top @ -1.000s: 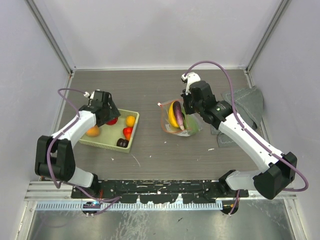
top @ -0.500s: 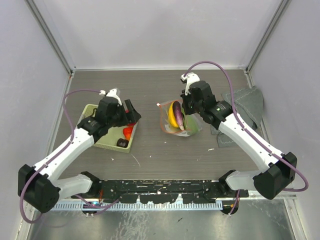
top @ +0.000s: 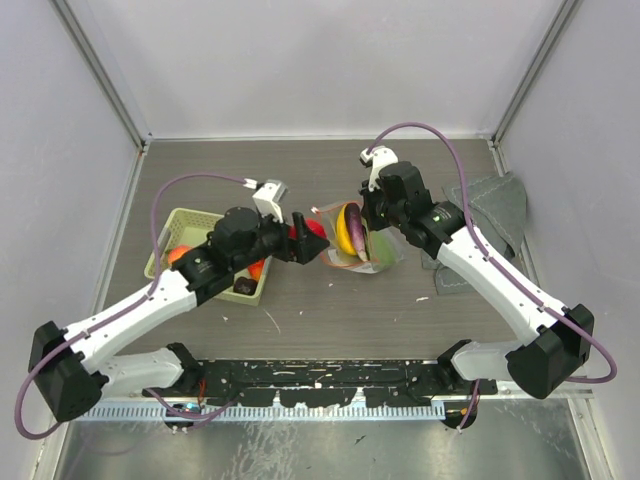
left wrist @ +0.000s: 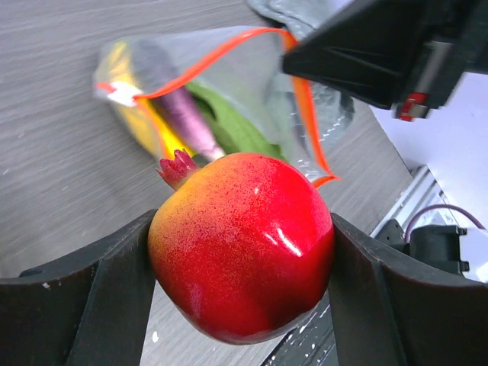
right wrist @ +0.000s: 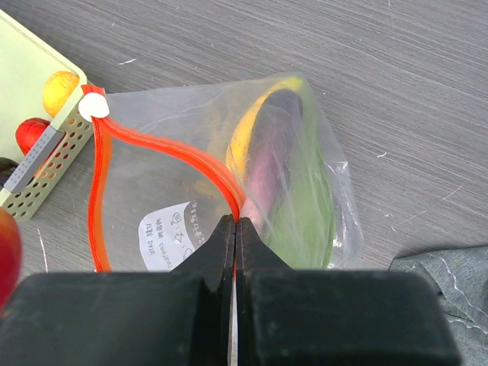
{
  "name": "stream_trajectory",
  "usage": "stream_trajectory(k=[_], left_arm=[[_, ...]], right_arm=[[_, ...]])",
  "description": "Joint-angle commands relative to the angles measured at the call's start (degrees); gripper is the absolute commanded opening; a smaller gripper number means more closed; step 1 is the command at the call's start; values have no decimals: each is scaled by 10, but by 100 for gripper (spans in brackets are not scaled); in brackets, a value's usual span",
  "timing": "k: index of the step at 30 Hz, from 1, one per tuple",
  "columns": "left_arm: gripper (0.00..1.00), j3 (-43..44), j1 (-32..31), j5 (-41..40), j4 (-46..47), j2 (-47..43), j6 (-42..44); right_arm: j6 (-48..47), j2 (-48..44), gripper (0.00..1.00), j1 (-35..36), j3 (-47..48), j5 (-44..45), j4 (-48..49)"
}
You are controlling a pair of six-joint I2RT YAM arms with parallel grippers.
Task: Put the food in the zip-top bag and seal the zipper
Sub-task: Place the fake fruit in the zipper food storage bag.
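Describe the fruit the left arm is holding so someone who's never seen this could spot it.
On the grey table, look between the pale green basket and the clear zip-top bag. There the left tool grips a toy pomegranate: glossy red fading to yellow, with a spiky crown.

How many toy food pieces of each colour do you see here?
Red: 2, pomegranate in left fingers, red piece in basket
Orange: 2, first orange and second orange, in basket
Yellow: 1, banana in bag
Purple: 2, eggplant in bag, dark piece in basket
Green: 1, leafy piece in bag
Total: 8
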Motion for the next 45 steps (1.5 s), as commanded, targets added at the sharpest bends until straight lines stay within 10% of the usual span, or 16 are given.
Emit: stream_trajectory(k=[1, 20, 45], left_arm=[[52, 5, -29, 25, 135, 40, 58], [54, 73, -60, 9, 283, 268, 223], [79, 116, -59, 53, 352, 408, 128]], right_arm=[[9, -20, 0, -2, 23, -12, 15], [9, -17, 0, -1, 29, -37, 5], [23, -17, 0, -1, 22, -85, 28]])
